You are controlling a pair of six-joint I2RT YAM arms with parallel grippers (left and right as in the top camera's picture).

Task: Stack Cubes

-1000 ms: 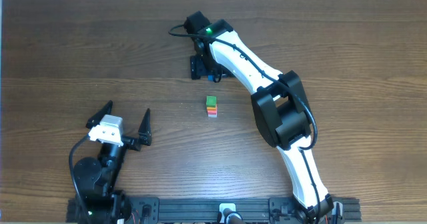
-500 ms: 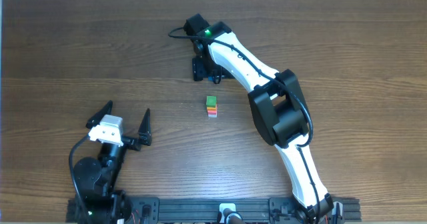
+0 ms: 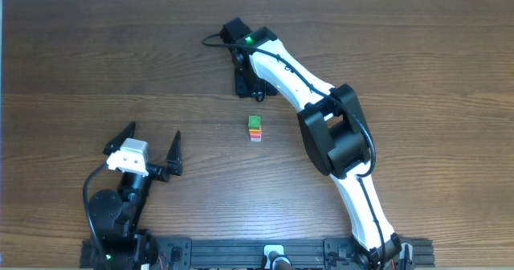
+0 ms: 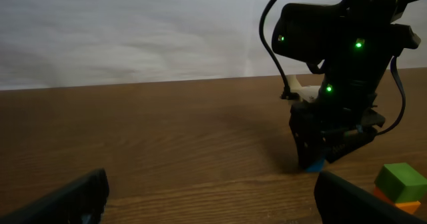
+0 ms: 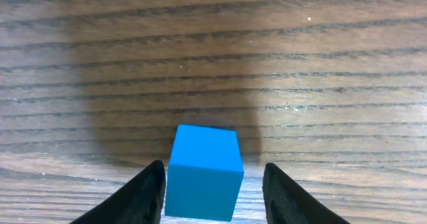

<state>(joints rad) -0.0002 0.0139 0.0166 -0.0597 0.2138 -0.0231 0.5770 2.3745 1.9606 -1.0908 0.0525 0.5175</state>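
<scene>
A dark wooden counter spreads across the overhead frame. The white right arm stretches from lower right to upper centre, and the left arm sits folded at lower left. The left gripper hangs with its fingers spread wide, holding nothing, well apart from the work. The right gripper is down at the counter, its fingers apart and flanking the blue cube, which stands on the wood at upper centre of the overhead frame. A gap shows on one side, so no clamp is on yet. Near it, towards the frame's middle, stands the stack of cubes, capped by a green cube. The step in hand appears to be the pick. The blue cube sits slightly turned and off-centre between the fingers, so closing squarely on opposite faces and lifting straight up before crossing to the stack should keep it from twisting.
</scene>
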